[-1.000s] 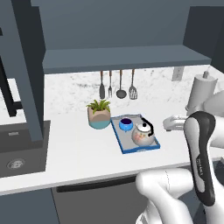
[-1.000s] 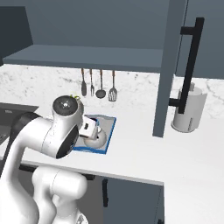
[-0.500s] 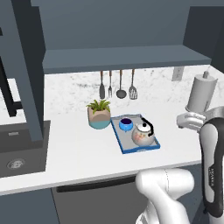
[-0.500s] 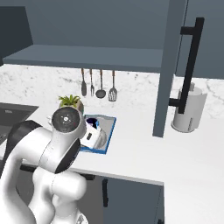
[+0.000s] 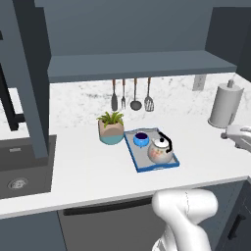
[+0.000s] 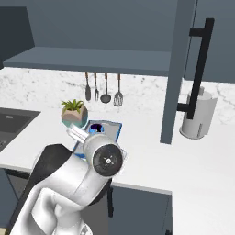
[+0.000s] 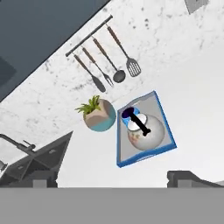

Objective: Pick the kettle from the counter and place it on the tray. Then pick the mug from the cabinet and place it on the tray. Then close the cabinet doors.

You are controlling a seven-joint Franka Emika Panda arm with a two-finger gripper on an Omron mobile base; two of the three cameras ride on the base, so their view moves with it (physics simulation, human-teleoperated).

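In the right base view the near half of the tray [image 6: 111, 128] is blocked by the arm's big white joint, so just the back half and most of the mug [image 6: 95, 128] can be picked out there. The gripper [image 7: 111, 177] is cut off low in the hand view; only two dark finger tips [image 7: 186, 177] are seen, set wide apart with nothing held between them. The hand is held high above the counter [image 5: 88, 166], pointed down at the tray from well away.

The kettle [image 5: 160, 151] is sat on the tray's near half, whitish-pink and mottled, black handle arched over it. The blue mug is tucked just behind it at the tray's back end. A potted plant [image 5: 111, 130] is parked just beside the tray's left back corner. A cabinet door [image 6: 176, 69] is seen standing open, black bar handle showing.
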